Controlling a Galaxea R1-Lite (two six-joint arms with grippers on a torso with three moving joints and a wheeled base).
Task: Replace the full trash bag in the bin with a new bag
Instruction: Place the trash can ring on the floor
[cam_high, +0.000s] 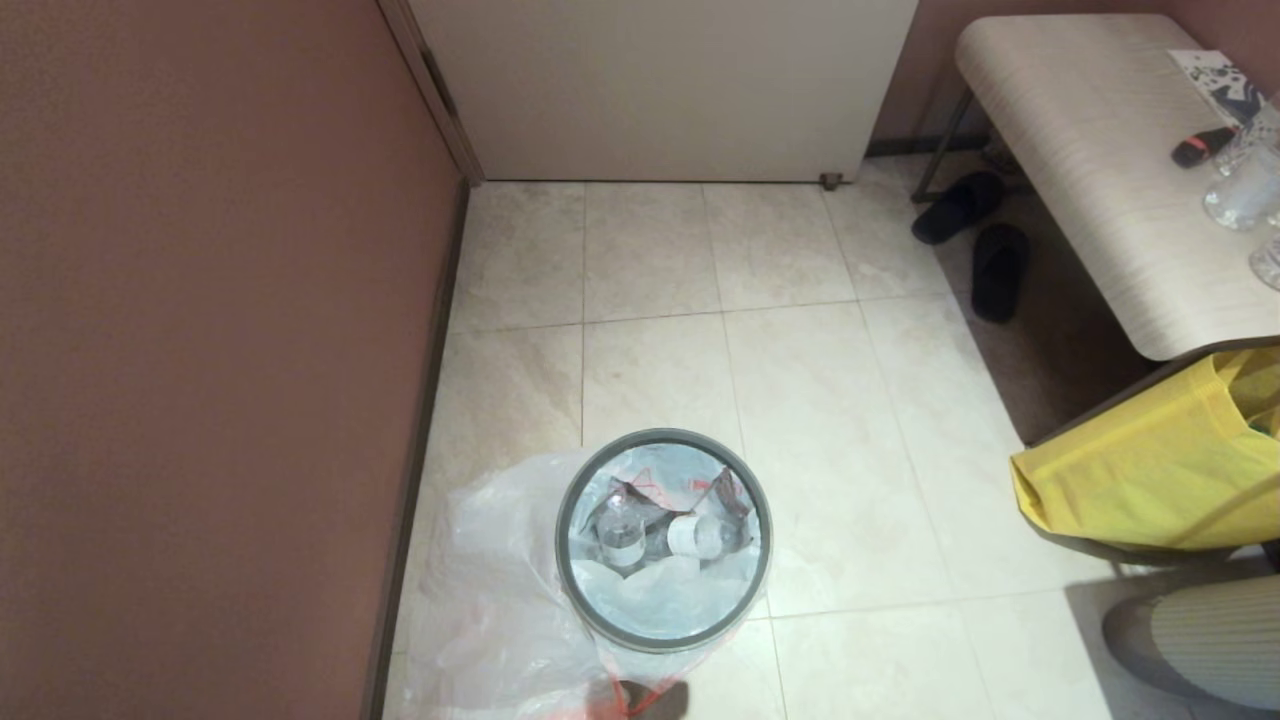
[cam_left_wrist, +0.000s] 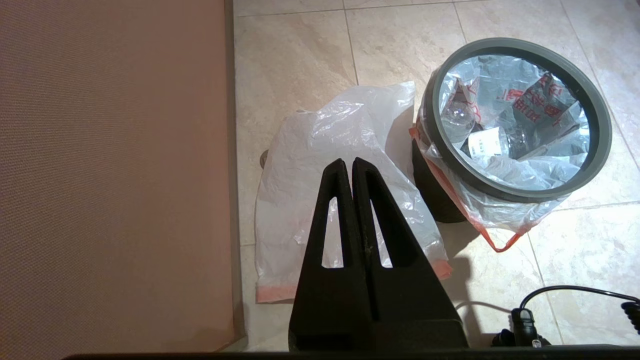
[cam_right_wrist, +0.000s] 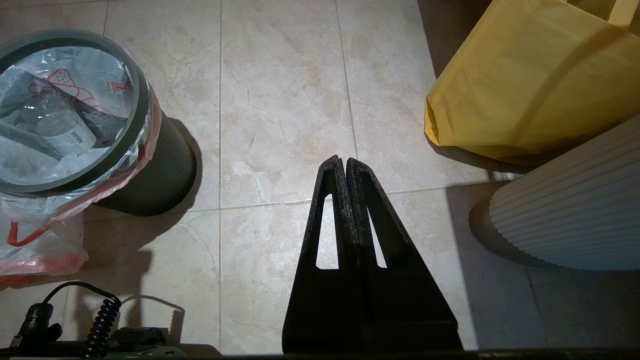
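The bin (cam_high: 600, 610) is a small black wastebasket (cam_right_wrist: 155, 180) on the tile floor, topped by a thin grey ring (cam_left_wrist: 520, 192). The full trash bag (cam_left_wrist: 505, 172) lines it under the ring, open at the top, with clear bottles and wrappers inside and a red-orange drawstring loop hanging outside. The new bag (cam_left_wrist: 310, 165) lies limp and flat on the floor between the bin and the wall (cam_high: 490, 590). My left gripper (cam_left_wrist: 348, 162) hovers above the new bag, shut and empty. My right gripper (cam_right_wrist: 345, 161) is shut over bare tile on the bin's other side. Neither gripper shows in the head view.
A brown wall (cam_high: 200, 350) runs close along the left of the new bag. A yellow fabric bag (cam_high: 1150, 470) and a white ribbed object (cam_right_wrist: 565, 210) stand to the right. Farther off are a bench (cam_high: 1080, 150), black slippers (cam_high: 960, 205) and a white door (cam_high: 660, 90).
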